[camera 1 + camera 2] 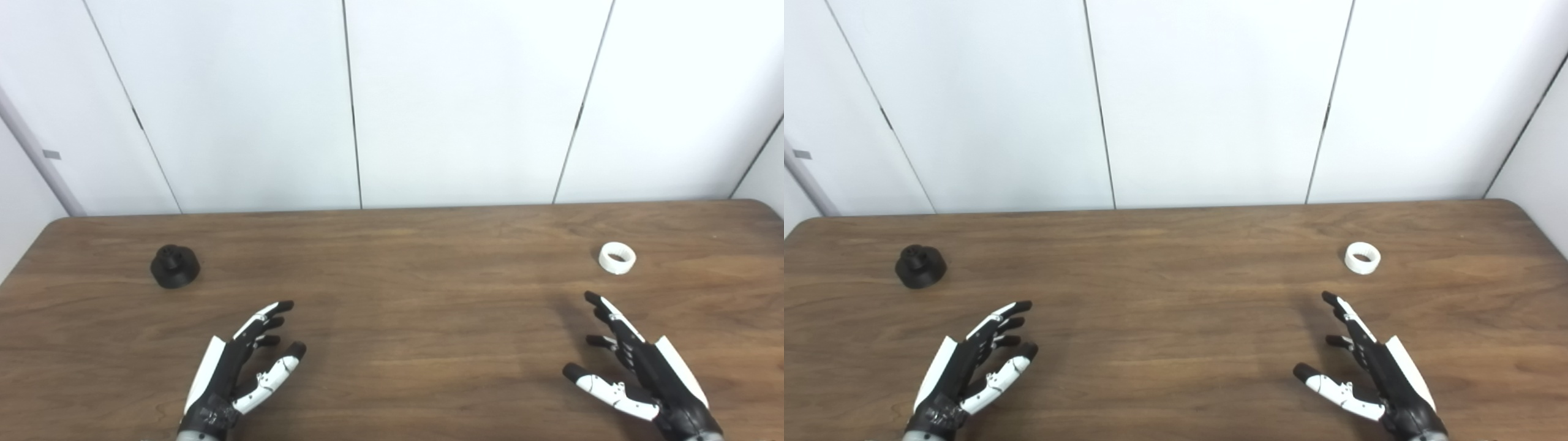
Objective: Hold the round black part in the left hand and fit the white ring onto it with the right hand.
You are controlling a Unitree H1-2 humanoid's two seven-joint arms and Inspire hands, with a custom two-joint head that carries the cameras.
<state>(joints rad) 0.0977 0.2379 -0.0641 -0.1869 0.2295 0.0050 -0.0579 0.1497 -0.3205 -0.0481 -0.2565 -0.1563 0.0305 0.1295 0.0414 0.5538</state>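
Nothing is held: left hand [236, 373] and right hand [643, 373] are spread wide above the tabletop [404, 294], black part [174, 267] and white ring [617, 258] well apart.

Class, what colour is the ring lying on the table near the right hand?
The ring is white, clearest in the left eye view.
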